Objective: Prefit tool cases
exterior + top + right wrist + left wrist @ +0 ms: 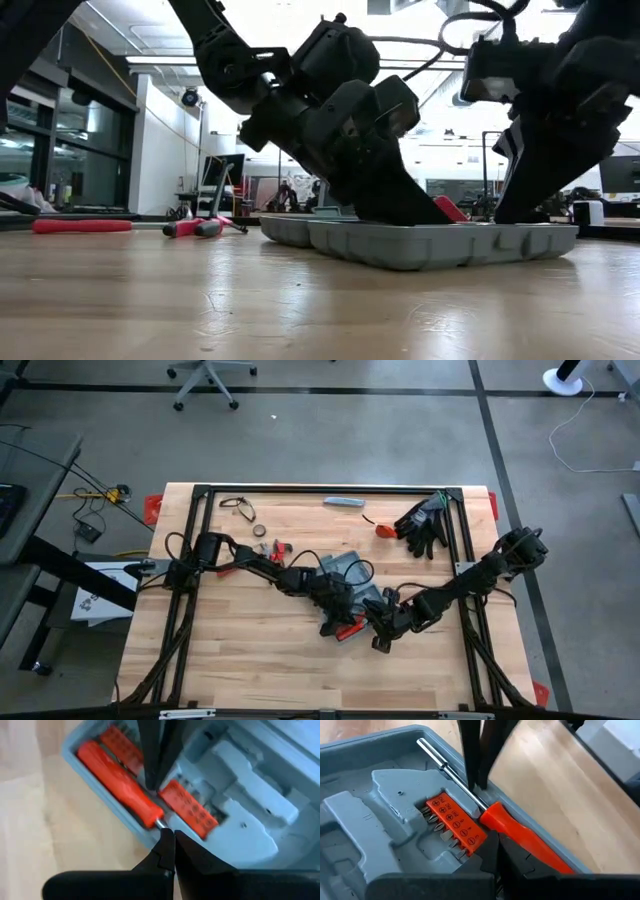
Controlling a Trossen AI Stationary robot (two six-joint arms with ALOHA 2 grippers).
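Observation:
The blue-grey tool case (pixel 345 572) lies open on the table's middle, its moulded tray (pixel 380 820) facing up. A red-handled screwdriver (pixel 520 835) lies in the slot along the tray's edge, next to an orange bit holder (pixel 455 822). My left gripper (pixel 494 851) is shut, its tips down between the handle and the bit holder. My right gripper (pixel 169 840) is shut too, its tips at the steel shaft (pixel 161 823) right beside the handle. In the low view both grippers (pixel 400 200) (pixel 530 190) reach down into the case (pixel 440 243). My left gripper touches the screwdriver's handle near its shaft end (pixel 492 815) with the side of its shut fingers (pixel 152 770). It slants down from the table's left. The screwdriver lies flat in its slot. My right gripper sets its shut fingertips (pixel 479 775) on the shaft just beside the handle (pixel 475 797), slanting down from the right, across the shaft.
Black gloves (pixel 424 520), a slim grey bar (pixel 345 502) and a small orange piece (pixel 383 531) lie toward the far edge. Red-handled tools (pixel 275 550) (pixel 195 227) sit left of the case. Bare wood stretches along the near side (pixel 260 660).

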